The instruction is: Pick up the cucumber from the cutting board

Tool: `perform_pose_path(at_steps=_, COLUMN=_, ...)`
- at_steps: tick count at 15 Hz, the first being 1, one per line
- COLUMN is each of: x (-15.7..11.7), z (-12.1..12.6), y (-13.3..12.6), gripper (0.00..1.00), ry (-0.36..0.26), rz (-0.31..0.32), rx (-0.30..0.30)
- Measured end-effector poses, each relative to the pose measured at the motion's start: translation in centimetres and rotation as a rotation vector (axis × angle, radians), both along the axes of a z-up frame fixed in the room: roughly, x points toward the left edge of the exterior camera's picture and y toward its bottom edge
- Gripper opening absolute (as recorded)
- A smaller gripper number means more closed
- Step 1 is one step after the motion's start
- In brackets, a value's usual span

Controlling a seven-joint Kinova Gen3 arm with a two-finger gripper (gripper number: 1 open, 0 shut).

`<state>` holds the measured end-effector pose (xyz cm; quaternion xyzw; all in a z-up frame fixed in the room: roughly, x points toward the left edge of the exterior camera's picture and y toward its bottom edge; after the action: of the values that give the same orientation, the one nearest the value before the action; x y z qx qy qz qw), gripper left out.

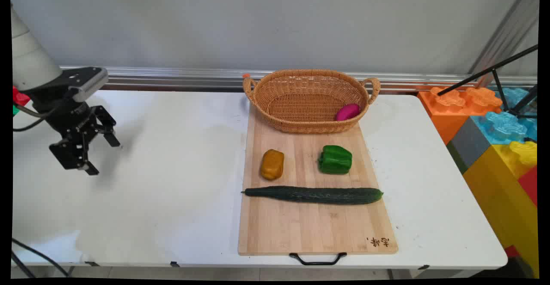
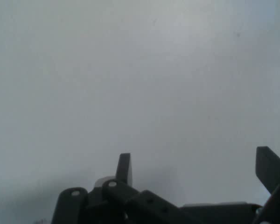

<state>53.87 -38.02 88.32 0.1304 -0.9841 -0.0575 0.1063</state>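
My black gripper [image 1: 103,156] hangs open over the bare left part of the white table [image 1: 172,182], holding nothing. In the hand view its two fingers [image 2: 124,169] stand wide apart above plain table surface. Far to its right lies a wooden cutting board [image 1: 316,229]. On the board are an orange-yellow pepper [image 1: 272,164], a green bell pepper [image 1: 335,159] and a long dark cucumber [image 1: 313,194] lying crosswise. A wicker basket [image 1: 300,124] stands at the board's far end with a magenta vegetable [image 1: 347,111] inside, at its right.
Large toy blocks [image 1: 494,126] in orange, blue and yellow stand off the table's right end, with a black tripod leg [image 1: 490,70] above them. A metal rail [image 1: 172,76] runs along the wall behind. Black cables [image 1: 30,255] hang at the near left corner.
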Motion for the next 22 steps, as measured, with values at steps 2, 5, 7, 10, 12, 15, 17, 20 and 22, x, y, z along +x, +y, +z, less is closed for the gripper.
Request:
perform_pose_path(at_steps=2, x=-0.5, z=-0.4, y=0.1, gripper=1.00, ry=0.024, rz=-0.009, rx=-0.011)
perform_pose_path(at_steps=5, x=-2.3, z=-0.3, y=-0.2, gripper=1.00, ry=0.074, rz=-0.011, rx=-0.040)
perform_pose_path(at_steps=7, x=-4.7, z=0.3, y=-0.8, gripper=1.00, ry=0.120, rz=-0.001, rx=-0.071)
perform_pose_path(at_steps=10, x=-7.9, z=1.6, y=-1.7, gripper=1.00, ry=0.164, rz=0.014, rx=-0.108)
perform_pose_path(at_steps=12, x=-10.2, z=2.5, y=-2.3, gripper=1.00, ry=0.181, rz=0.022, rx=-0.129)
perform_pose_path(at_steps=15, x=-15.4, z=4.3, y=-3.3, gripper=1.00, ry=0.185, rz=0.016, rx=-0.156)
perform_pose_path(at_steps=17, x=-18.0, z=5.0, y=-3.5, gripper=1.00, ry=0.185, rz=0.005, rx=-0.163)
perform_pose_path(at_steps=20, x=-23.0, z=5.7, y=-4.0, gripper=1.00, ry=0.192, rz=-0.018, rx=-0.187)
perform_pose_path(at_steps=22, x=-25.1, z=5.6, y=-4.2, gripper=1.00, ry=0.193, rz=-0.026, rx=-0.200)
